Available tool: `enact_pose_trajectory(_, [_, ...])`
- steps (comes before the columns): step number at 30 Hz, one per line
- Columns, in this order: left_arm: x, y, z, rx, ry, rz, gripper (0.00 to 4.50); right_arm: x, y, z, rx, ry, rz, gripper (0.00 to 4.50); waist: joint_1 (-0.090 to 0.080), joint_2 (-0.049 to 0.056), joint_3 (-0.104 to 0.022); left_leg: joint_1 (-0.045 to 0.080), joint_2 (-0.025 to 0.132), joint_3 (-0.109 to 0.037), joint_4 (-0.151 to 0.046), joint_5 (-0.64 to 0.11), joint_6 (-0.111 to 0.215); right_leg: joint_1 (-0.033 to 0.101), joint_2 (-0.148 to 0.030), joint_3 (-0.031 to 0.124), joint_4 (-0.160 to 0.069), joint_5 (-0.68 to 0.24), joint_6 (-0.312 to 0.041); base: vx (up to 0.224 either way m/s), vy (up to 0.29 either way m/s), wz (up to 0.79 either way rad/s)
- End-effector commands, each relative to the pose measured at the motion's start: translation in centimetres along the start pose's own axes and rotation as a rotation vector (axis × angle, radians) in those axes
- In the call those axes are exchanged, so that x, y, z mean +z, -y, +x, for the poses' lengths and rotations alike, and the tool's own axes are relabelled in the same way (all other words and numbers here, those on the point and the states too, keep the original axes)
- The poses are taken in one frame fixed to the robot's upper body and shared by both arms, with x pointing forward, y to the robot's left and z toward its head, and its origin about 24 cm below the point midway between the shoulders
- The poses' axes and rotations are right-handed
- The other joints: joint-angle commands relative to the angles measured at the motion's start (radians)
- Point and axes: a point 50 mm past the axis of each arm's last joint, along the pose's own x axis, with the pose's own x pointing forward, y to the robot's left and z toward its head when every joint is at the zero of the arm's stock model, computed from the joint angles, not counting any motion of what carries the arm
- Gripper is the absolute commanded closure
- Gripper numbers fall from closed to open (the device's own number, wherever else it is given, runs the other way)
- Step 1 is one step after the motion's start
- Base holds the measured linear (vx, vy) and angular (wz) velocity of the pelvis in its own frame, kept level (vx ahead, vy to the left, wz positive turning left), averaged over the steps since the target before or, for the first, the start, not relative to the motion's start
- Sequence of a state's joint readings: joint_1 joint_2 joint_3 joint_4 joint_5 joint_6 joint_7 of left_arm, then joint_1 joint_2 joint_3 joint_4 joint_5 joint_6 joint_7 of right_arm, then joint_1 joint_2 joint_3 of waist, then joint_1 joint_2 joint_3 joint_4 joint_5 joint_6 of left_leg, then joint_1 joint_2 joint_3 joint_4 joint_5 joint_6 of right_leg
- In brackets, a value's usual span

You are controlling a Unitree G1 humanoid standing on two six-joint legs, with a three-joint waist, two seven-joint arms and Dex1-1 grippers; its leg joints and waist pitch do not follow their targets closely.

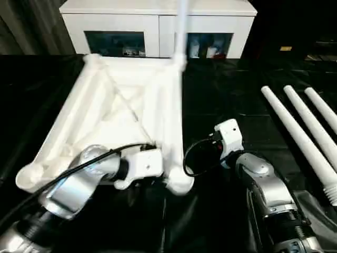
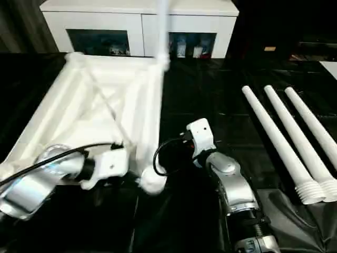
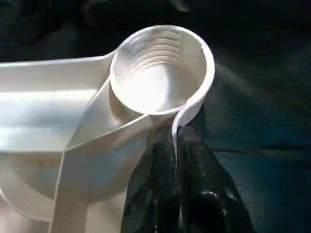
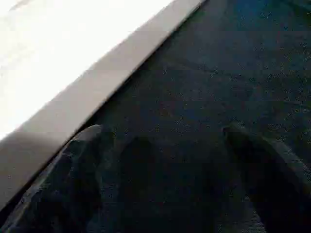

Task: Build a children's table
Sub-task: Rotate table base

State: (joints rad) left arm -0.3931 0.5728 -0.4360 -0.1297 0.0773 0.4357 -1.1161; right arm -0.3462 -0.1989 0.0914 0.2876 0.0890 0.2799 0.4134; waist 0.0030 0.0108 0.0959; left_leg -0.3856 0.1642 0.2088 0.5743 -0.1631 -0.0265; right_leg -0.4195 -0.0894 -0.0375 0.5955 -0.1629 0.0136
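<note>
Clamping the thin rim wall of the tabletop (image 1: 121,113), the left tool (image 3: 176,141) is seen with its two black fingers (image 3: 154,170) pressed together on either side of the plastic, just beside a round corner socket (image 3: 160,68) whose ribbed inside is open. In the head views this socket is the near corner of the tabletop, close to the desk's (image 1: 221,105) near edge, and the left arm is laid across the tabletop's near rim.

The right tool (image 4: 165,141) is held with its fingers (image 4: 80,160) spread wide and nothing between them, over bare dark desk cover, with the tabletop's long white edge (image 4: 97,68) running just beside one finger but apart from it. In the head views the right wrist is placed just to the right of that near corner, with a dark strip of desk between them.

The tabletop is laid underside up, ribs showing, toward the desk's left side and reaching to its far edge. One leg (image 1: 181,31) stands upright in the far right corner socket. Three more legs (image 2: 274,142) are laid side by side near the desk's right edge, well apart from the tabletop; open dark desk lies between. A white cabinet (image 1: 158,26) stands beyond the far edge.
</note>
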Motion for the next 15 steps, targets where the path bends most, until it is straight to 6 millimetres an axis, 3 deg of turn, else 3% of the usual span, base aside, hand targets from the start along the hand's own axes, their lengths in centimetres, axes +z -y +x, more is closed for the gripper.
enact_pose_trajectory(1, [0.3,-0.8,-0.6,0.058,0.01,-0.016,4.47,0.4,0.4,-0.3,-0.012,0.025,0.004,0.37,0.011,0.002,-0.061,0.022,0.057,-0.033,-0.074,-0.315,-0.009,0.039,-0.048,0.042,-0.071,-0.245,-0.238,0.0,0.0,0.0])
enact_pose_trajectory(6, [1.2,-2.2,0.5,0.207,0.034,-0.094,4.47,0.5,0.8,-0.7,-0.036,0.033,0.011,0.37,0.02,0.004,-0.066,0.022,0.058,-0.03,-0.068,-0.258,0.015,0.044,-0.045,0.04,-0.063,-0.138,-0.27,0.0,0.0,0.0])
enact_pose_trajectory(11, [2.4,-3.7,1.5,0.298,0.072,-0.13,4.47,0.5,0.8,-1.3,-0.045,0.039,0.008,0.37,0.02,-0.003,-0.062,0.02,0.055,-0.031,-0.069,-0.297,0.019,0.044,-0.049,0.04,-0.075,-0.239,-0.242,0.0,0.0,0.0])
enact_pose_trajectory(15, [3.4,-4.0,2.4,0.307,0.099,-0.128,4.47,0.4,1.0,-1.9,-0.056,0.037,0.005,0.37,0.022,-0.004,-0.066,0.015,0.056,-0.033,-0.066,-0.253,0.033,0.048,-0.049,0.039,-0.072,-0.198,-0.244,0.0,0.0,0.0])
